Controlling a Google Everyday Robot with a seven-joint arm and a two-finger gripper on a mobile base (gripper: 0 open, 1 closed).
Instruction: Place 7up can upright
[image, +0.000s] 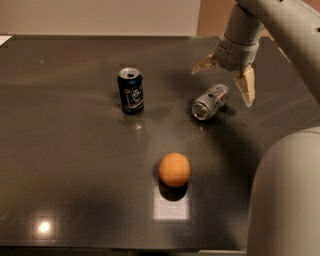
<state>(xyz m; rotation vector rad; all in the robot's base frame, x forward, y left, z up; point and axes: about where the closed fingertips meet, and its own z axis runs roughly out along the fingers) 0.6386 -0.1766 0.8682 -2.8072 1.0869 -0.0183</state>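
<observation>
I count two aluminium cans and one smooth orange sphere (174, 169) on the glossy dark counter (75, 150). The silver-white 7up can (210, 102) lies sideways beneath the spread-apart pincer (222, 86); the dark blue can (131, 91) stands upright.

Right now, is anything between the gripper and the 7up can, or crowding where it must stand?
Nothing visible. The open gripper hangs right by the 7up can, which lies on its side on the table. The blue can and the orange both sit well apart from it.
</observation>
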